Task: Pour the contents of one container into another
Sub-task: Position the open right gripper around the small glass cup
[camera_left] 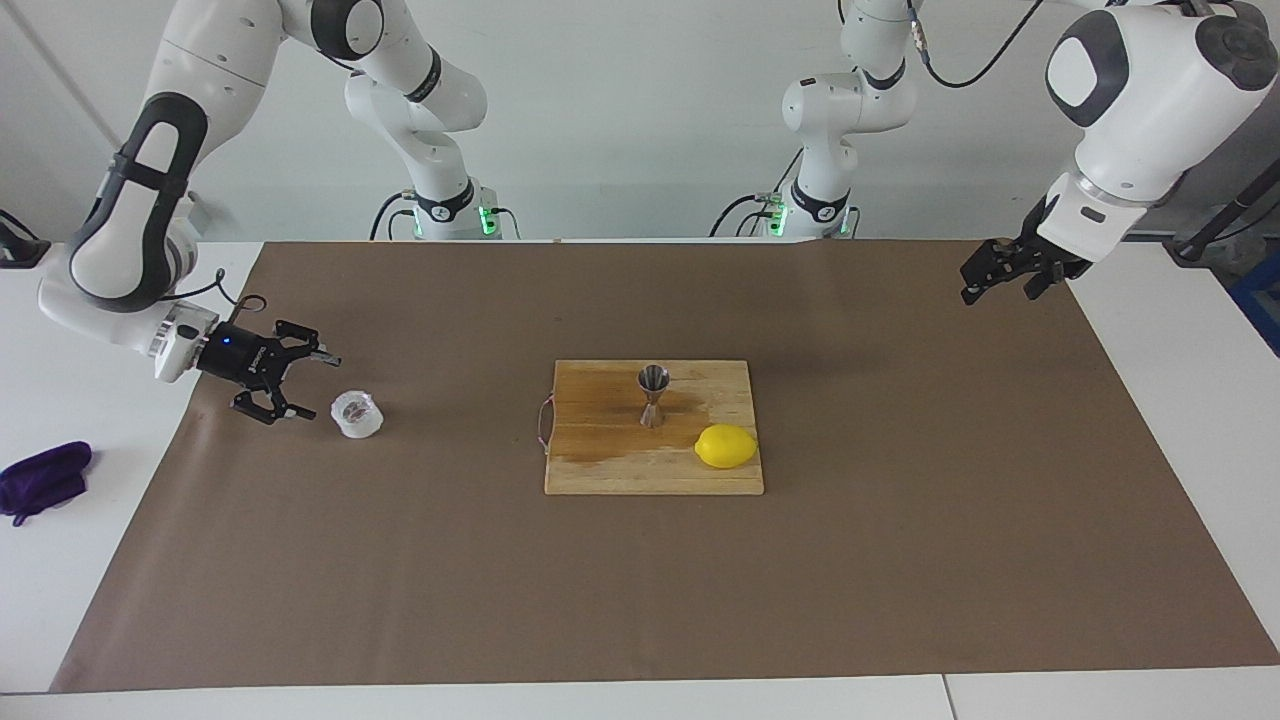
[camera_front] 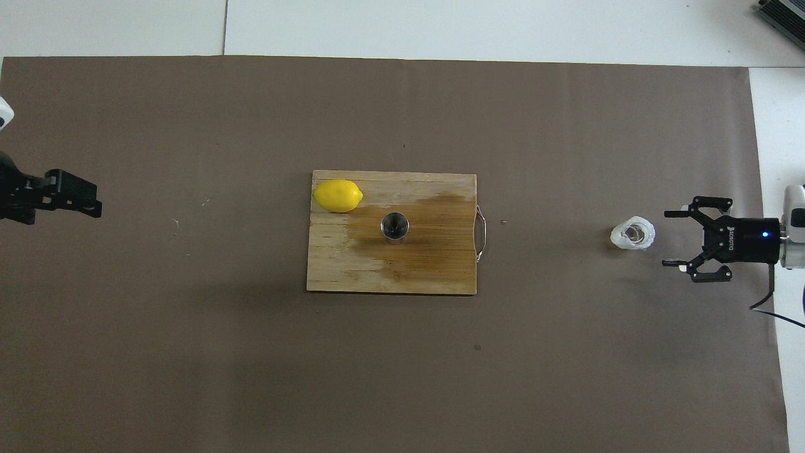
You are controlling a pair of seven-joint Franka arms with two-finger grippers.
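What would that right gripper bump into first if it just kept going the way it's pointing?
Most likely the plastic cup. The right gripper hangs low beside it with open jaws aimed at it, nothing in between. Its height is hard to judge, so it might pass just over the rim.

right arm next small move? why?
Probably slide the right gripper forward until its open fingers straddle the plastic cup, then close. It sits low beside the cup, apart from it, and the jigger waits upright on the cutting board.

Right hand [camera_left: 312,385] hangs low with fingers spread wide; left hand [camera_left: 975,281] is raised.
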